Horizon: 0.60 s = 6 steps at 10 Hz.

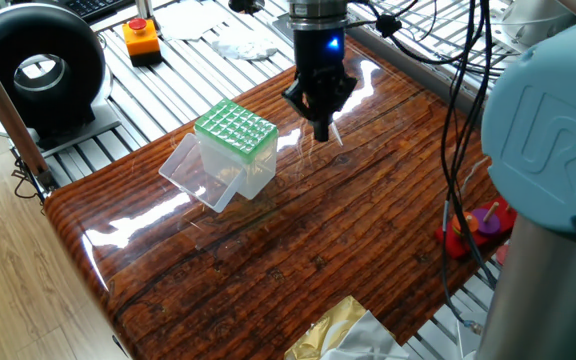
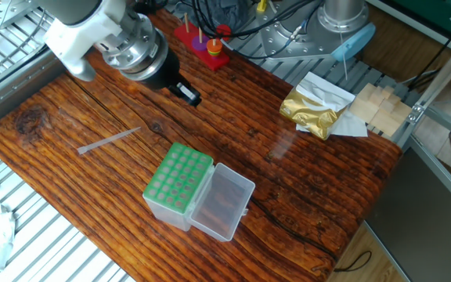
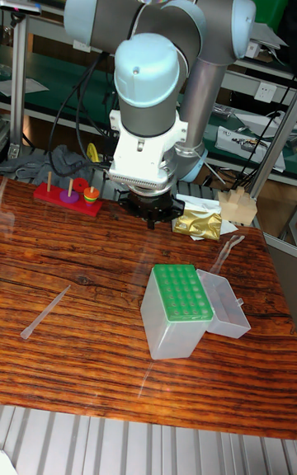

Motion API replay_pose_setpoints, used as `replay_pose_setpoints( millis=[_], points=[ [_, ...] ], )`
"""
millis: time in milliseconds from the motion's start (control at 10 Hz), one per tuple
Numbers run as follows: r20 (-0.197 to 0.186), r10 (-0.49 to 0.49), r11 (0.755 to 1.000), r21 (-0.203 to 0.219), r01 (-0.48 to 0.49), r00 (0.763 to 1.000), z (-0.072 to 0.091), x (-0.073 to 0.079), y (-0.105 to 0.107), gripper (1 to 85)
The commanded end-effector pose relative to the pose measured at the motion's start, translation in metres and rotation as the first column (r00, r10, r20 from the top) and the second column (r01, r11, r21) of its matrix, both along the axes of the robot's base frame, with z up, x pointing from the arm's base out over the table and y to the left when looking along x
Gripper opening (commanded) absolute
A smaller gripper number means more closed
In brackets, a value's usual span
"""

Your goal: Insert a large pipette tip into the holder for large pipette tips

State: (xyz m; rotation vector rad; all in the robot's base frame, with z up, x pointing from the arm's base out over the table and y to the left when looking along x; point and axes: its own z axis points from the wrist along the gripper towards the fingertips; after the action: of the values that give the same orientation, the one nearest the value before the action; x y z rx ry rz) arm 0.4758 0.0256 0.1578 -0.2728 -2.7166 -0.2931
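The large pipette tip [image 2: 108, 141] lies flat on the wooden table, a translucent whitish cone left of the holder, also seen in the tall fixed view [image 3: 45, 311]. The holder for large pipette tips [image 2: 178, 180] is a clear box with a light-green grid top [image 1: 235, 128] [image 3: 182, 293]; its clear lid [image 2: 224, 200] hangs open to one side. My gripper [image 2: 189, 94] [image 1: 320, 130] hovers above the table beyond the holder, a good way from the tip. Its black fingers meet in a point, with nothing between them.
A red base with pegs and rings [image 2: 202, 43] stands at the table edge behind the arm. A gold foil bag [image 2: 312, 110] and wooden blocks [image 2: 378, 106] sit at the same edge. Off the table are an orange button box [image 1: 141, 38] and a black round device [image 1: 38, 70].
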Motion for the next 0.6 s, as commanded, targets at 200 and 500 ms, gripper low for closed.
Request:
replay_pose_setpoints(
  millis=[200,500],
  points=[
    [0.051,-0.093,0.996,0.013,0.092,0.994,-0.002,0.019,0.010,1.0],
    [0.033,-0.124,0.990,0.073,0.121,0.992,0.004,0.018,0.027,1.0]
  ],
)
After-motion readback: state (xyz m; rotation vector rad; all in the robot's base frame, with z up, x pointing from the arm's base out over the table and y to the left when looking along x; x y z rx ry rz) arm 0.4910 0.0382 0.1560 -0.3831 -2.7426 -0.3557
